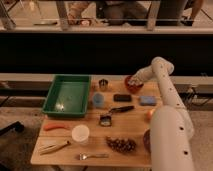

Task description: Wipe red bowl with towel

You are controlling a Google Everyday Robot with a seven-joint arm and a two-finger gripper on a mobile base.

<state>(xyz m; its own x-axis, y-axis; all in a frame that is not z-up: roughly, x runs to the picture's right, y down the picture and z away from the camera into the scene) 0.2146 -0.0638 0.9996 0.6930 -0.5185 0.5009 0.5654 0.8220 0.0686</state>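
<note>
The red bowl (133, 87) stands at the back right of the wooden table (90, 142). My gripper (132, 80) reaches down from the right and sits at the bowl's rim, over its inside. It is shut on a pale bit of cloth, the towel (130, 78), which presses into the bowl. The arm (167, 125) runs up the right side of the view and hides part of the table's right edge.
A green tray (66, 95) fills the left back. A metal can (103, 84), blue cup (98, 100), black block (121, 97), blue block (147, 100) and dark brush (120, 109) lie near the bowl. Carrot (54, 127), white cup (80, 134), grapes (120, 145), fork (92, 156) and purple bowl (146, 140) sit in front.
</note>
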